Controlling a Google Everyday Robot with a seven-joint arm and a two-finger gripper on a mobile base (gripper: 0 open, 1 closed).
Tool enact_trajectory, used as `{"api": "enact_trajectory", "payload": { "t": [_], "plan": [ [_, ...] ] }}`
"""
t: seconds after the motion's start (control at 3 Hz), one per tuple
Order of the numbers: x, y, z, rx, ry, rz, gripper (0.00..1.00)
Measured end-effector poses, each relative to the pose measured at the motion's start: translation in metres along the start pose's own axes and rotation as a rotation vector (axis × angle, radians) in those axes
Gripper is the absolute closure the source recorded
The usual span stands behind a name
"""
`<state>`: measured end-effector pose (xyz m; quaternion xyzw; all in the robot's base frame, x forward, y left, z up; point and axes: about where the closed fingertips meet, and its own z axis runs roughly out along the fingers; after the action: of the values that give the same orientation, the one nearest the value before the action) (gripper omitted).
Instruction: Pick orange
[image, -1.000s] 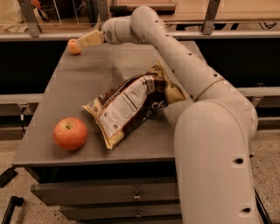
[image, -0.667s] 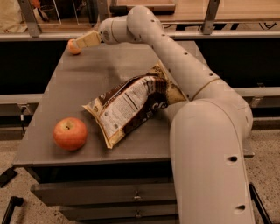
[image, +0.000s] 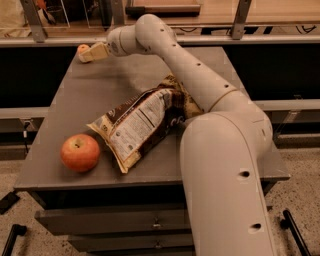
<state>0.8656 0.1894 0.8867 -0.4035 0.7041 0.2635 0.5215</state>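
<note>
The gripper is reaching to the far left corner of the worktop, well beyond the snack bag, and its tip is meeting the orange, which is sitting there at the edge. Whether it is gripping the fruit or merely touching it cannot be told. The apple is lying just left of the snack bag, near the front edge.

Gripper at the table's far left corner, just beside the orange. Open surface separates it from the snack bag at centre. Apple blocks the near left edge; the arm spans the right.
</note>
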Motion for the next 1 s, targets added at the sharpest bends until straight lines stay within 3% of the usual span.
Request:
{"api": "enact_trajectory", "payload": {
  "t": [1.0],
  "plan": [
    [-0.0039, 0.0007, 0.0127, 0.004, -0.015, -0.025, 0.0]
  ]
}}
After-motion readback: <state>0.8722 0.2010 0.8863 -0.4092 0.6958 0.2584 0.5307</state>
